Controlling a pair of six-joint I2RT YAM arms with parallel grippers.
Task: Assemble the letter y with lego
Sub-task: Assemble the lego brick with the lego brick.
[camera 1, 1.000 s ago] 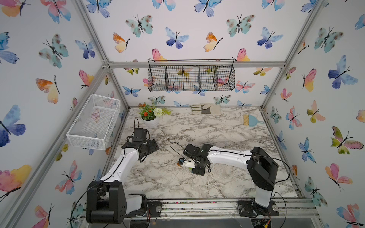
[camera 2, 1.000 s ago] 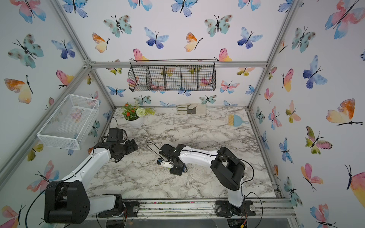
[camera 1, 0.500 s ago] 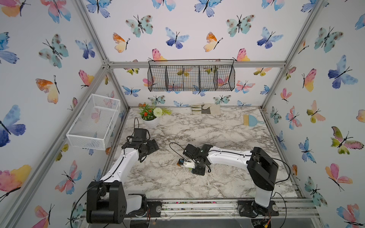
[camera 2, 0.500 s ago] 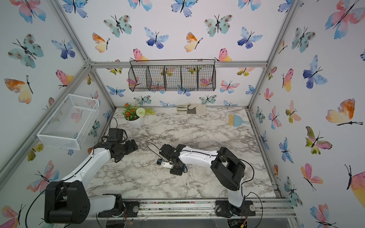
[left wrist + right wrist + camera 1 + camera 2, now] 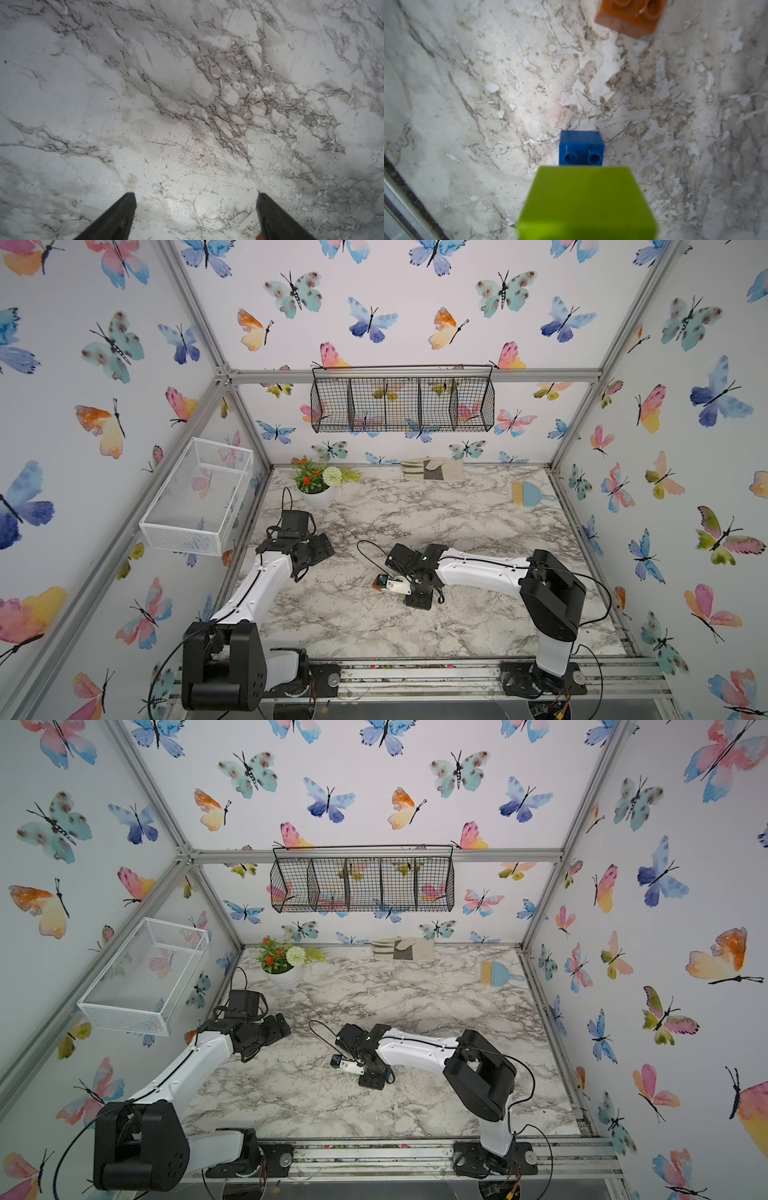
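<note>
My right pincer point(image 5: 392, 585), near mid-frame in a top view, pinched the green brick point(image 5: 586, 203) just short of the blue brick point(image 5: 581, 145), to seat it there, I judged. The orange brick point(image 5: 631, 18) lay apart, upper right in the wrist view. My left pincer point(image 5: 195, 195) hung spread over bare table point(image 5: 124, 93), out of the way.

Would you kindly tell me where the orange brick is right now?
In the right wrist view the orange brick lies on the marble table, apart from the blue brick, nearer to the camera.
</note>
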